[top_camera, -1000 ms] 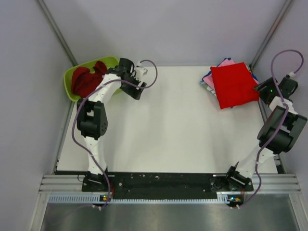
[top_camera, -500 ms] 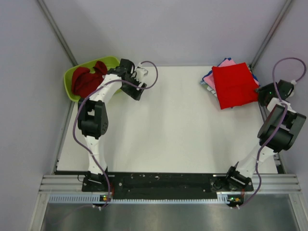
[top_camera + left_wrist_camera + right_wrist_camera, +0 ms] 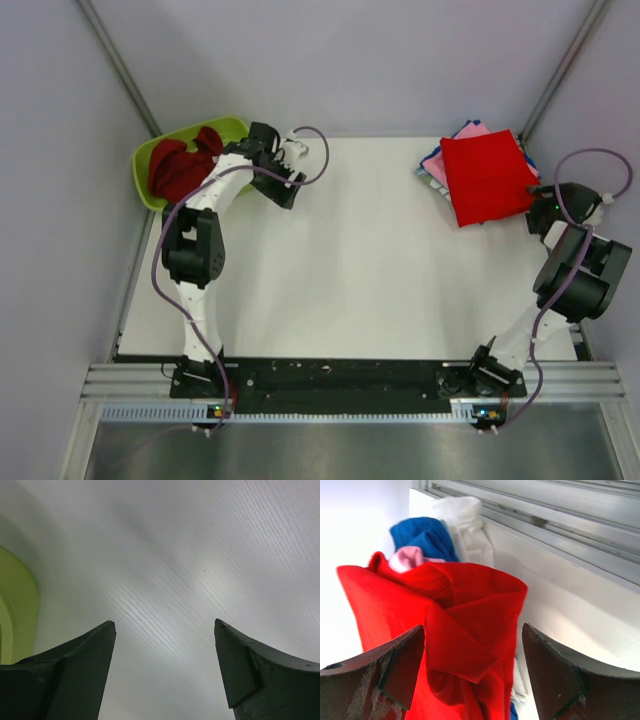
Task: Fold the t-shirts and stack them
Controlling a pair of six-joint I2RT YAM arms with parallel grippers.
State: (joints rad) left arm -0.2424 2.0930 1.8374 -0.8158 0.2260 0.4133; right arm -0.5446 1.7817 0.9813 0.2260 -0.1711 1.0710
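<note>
Shirts lie at both ends overhead: a bright red t-shirt [image 3: 487, 178] is folded atop a pink one [image 3: 468, 129] at the table's [image 3: 370, 260] far right, and a darker red tee [image 3: 180, 165] fills the lime-green tub [image 3: 235, 128]. Left wrist: the left gripper [image 3: 165, 630] hangs spread over bare tabletop. Right wrist: the right gripper [image 3: 472, 635] stands wide, clamping nothing. Bunched bright red cloth lies just ahead, with a blue tee [image 3: 422, 535] behind.

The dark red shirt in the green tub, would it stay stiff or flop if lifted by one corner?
Probably floppy: the dark red shirt lies crumpled in the green tub, so it would likely hang and unfurl. Being soft cloth, it seems light and unlikely to roll, though it may snag on the rim.
</note>
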